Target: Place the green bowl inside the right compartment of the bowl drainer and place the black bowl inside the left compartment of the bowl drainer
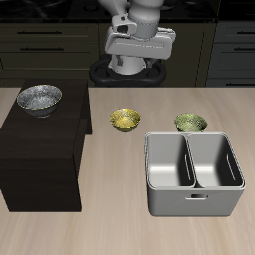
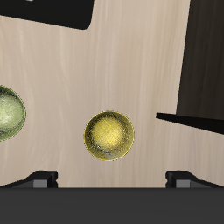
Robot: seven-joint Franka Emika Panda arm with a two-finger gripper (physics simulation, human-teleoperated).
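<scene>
Two bowls remain to be moved, so by the look of things no part of the task is done yet. Largest in the exterior view is a dark block-like cabinet [image 1: 40, 149] filling the left side of the frame, standing on a pale wooden table [image 1: 110, 229]. On top of the cabinet, at the upper left, sits the black bowl [image 1: 39, 99], silvery and speckled. At the lower right of the frame stands the bowl drainer [image 1: 194, 175], a grey metal tub split by a middle wall into two deep compartments; both compartments look bare. Just behind the drainer, toward the upper right, rests the green bowl [image 1: 190, 123], close to the tub's back rim but outside it. A yellow-gold bowl [image 1: 125, 120] sits near the centre of the frame, beside the cabinet; it has no part in the task. At the top centre the white robot arm hangs high above the table, and its gripper [image 1: 140, 45] carries nothing. Its fingers stand wide open: the exterior view hides them, but the wrist view shows two dark finger ends far apart at the frame's edge, with the yellow-gold bowl directly beneath.
</scene>
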